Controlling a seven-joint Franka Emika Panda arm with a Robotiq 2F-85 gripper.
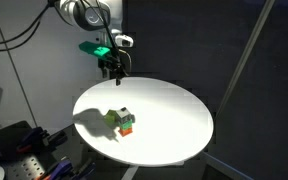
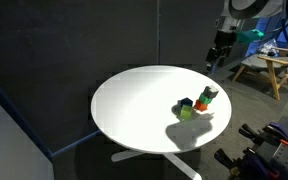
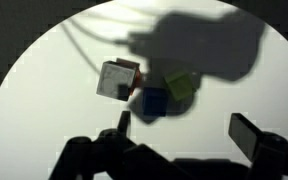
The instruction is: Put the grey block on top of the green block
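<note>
I see the blocks [image 1: 124,121] close together on the table [image 1: 174,112]; the gripper [image 1: 115,73] hangs above, near its rim, well apart.

You have a smooth matt white table top [image 1: 174,110], matt black, plastic-looking fingers on your gripper [image 3: 184,128], the grey block [image 3: 117,78] smooth-faced with a dull finish, a cushioned pale wooden armchair [image 2: 267,68], matt dark backdrop panels [image 2: 64,50]
</note>
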